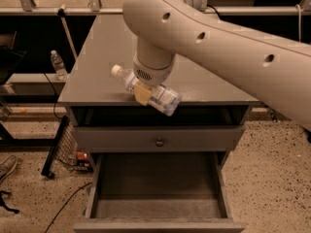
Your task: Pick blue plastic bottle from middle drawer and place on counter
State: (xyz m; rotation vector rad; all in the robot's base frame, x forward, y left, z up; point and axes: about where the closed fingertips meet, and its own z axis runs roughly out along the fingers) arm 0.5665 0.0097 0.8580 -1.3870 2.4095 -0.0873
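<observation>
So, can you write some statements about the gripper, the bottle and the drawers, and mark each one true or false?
1. The gripper is shut on the blue plastic bottle at the front edge of the counter. True.
2. The bottle's white cap points to the picture's right. False: it points up and to the left.
3. The middle drawer stands open. True.
4. The drawer front with the round knob is pulled out. False: it is shut.
5. A second bottle stands on the counter. False: the water bottle stands left of the cabinet, off the counter.
</observation>
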